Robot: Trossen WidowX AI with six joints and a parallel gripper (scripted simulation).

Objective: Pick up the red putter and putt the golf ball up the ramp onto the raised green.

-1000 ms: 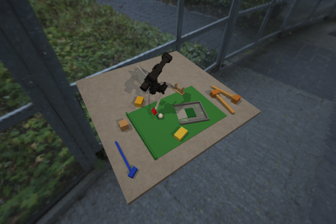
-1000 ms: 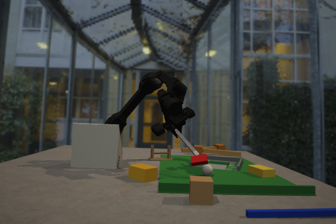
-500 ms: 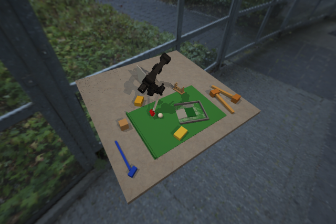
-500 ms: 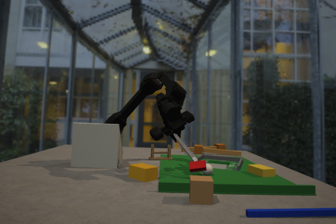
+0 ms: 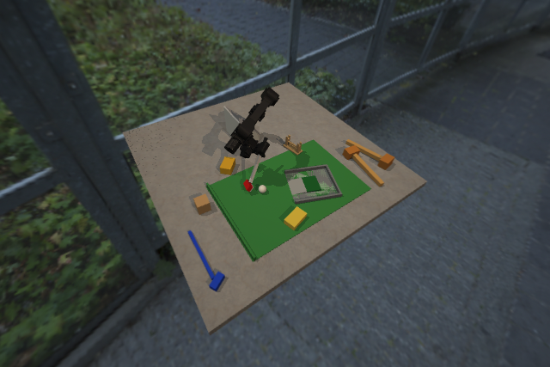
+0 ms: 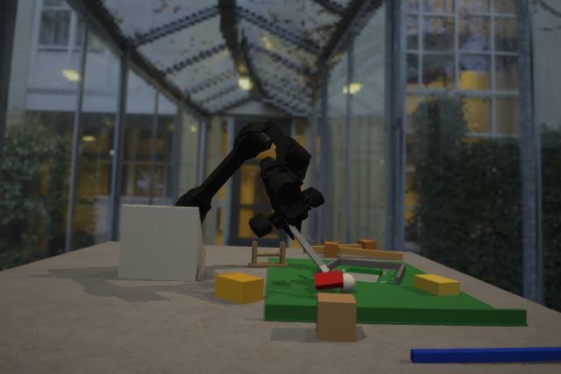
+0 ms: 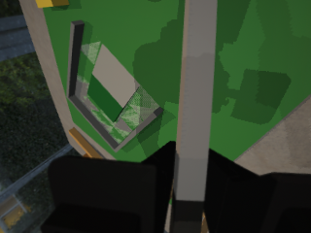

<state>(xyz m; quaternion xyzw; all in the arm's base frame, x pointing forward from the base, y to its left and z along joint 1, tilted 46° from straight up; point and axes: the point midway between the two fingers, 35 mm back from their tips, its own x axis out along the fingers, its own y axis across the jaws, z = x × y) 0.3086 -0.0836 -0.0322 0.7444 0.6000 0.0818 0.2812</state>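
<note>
Black metal-and-plastic gripper fingers (image 5: 252, 155) (image 6: 290, 230) are clamped on the pale grey shaft of the red-headed putter (image 5: 253, 170) (image 6: 309, 249) (image 7: 196, 97). The shaft slants down from them to a block-shaped red head (image 5: 247, 185) (image 6: 329, 279), held low over a flat green putting mat (image 5: 262, 225) (image 6: 389, 301) (image 7: 155, 19). Just beside the head, on the side toward the ramp, sits a small white golf ball (image 5: 262, 188) (image 6: 348, 282); whether the two touch, I cannot tell. Beyond the ball, a light grey ramp (image 5: 296, 186) (image 6: 365, 277) (image 7: 114, 75) leads to a dark green raised square (image 5: 312, 183) (image 7: 104, 99), with a grey border (image 5: 318, 198) (image 6: 371, 262) (image 7: 92, 122) around its far side and flanks. A yellow block (image 5: 296, 217) (image 6: 436, 285) (image 7: 52, 2) stands on the mat, off to one side of that line.

The putter is in hand and the ball is not on the green, so the step seems to be lining up the stroke. Next calls for a square head behind the ball, then a smooth push toward the ramp, firm enough to climb but gentle enough to stop on top.
</note>
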